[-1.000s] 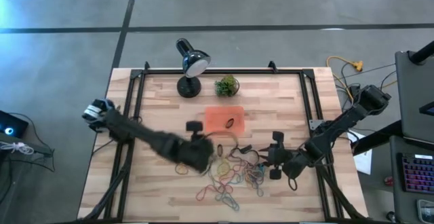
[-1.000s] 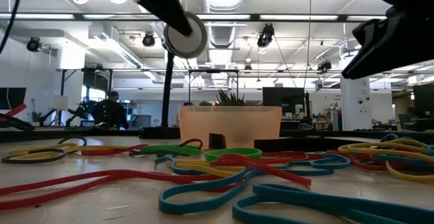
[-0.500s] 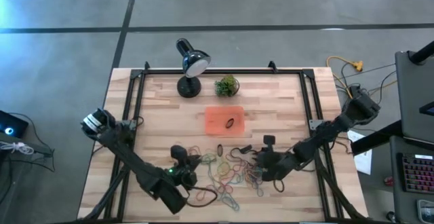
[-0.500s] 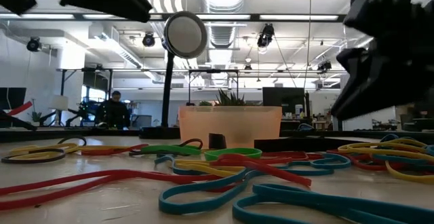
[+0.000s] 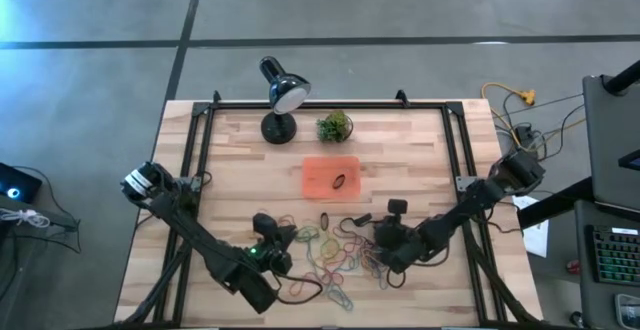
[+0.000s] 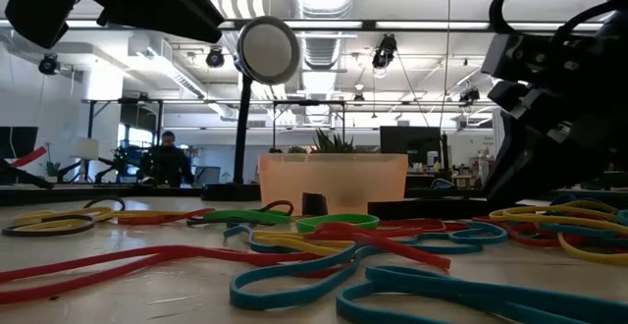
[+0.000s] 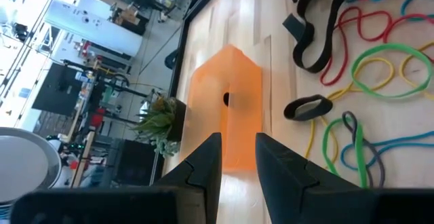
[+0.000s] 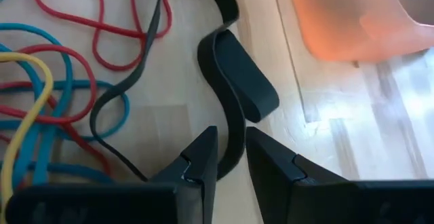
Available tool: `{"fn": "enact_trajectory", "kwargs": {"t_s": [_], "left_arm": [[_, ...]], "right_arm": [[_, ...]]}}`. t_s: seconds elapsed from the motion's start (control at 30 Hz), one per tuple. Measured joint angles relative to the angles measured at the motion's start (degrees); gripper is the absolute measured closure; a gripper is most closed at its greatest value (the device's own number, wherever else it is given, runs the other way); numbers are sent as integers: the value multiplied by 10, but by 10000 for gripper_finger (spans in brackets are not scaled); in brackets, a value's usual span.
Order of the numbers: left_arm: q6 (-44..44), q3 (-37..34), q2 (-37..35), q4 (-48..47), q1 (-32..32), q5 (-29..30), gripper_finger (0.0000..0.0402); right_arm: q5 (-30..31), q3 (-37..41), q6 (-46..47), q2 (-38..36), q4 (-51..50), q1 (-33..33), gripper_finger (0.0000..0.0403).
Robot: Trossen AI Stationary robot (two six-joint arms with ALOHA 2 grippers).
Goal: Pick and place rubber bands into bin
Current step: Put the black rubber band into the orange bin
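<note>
Black rubber first: hanging the right gripper (image 8: 230, 155) low over the rim of the rubber bands (image 5: 345, 255), nosing straight at a wide black band (image 8: 239, 91) lying folded on the wood just ahead of the tips. Running that band's long axis nearly in line with the gripper's own reach, with one end trailing back in between the tips. Not pinching it yet, merely straddling it. Judging this arm the nearer of the two to that band, and judging a short closing move enough to take it, though risking a snag on the thin dark loop and the red loops lying touching beside it.

Seeing the bin (image 8: 346, 13) beyond the black band and off to one side of the reach, apart from the pile, so needing a lift and a swing onward rather than a push.

Holding the left gripper (image 7: 237, 153) above the opposite side of the pile, tips slightly parted and carrying nothing, pointing toward the same bin with a small black oval band (image 7: 308, 106) lying on the table between tool and tray, near the tray but not in it.

Finding one dark band (image 5: 340, 181) resting inside the bin and nothing else there; leaving nearly all the coloured loops out on the table between the two grippers.
</note>
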State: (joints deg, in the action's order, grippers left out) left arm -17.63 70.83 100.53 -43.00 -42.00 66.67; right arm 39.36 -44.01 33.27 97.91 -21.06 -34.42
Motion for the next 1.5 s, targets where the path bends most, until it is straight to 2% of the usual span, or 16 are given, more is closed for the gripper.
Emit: {"fn": "enact_trajectory", "kwargs": {"t_s": [0.23,0.4,0.57,0.83,1.5], "left_arm": [[4,0,0,0,0,0,326],[8,0,-1,1,1,4,326],[69,0,-2,6,2,34,326],[45,0,-2,8,4,40,326],[45,0,-1,12,4,33,327]], "right_arm": [[-62,0,10,3,3,38,330],[-64,-2,12,-4,2,49,330],[-64,-6,5,-27,-1,48,330],[-64,-5,11,-37,-44,55,330],[-69,3,31,-17,-45,64,330]]}}
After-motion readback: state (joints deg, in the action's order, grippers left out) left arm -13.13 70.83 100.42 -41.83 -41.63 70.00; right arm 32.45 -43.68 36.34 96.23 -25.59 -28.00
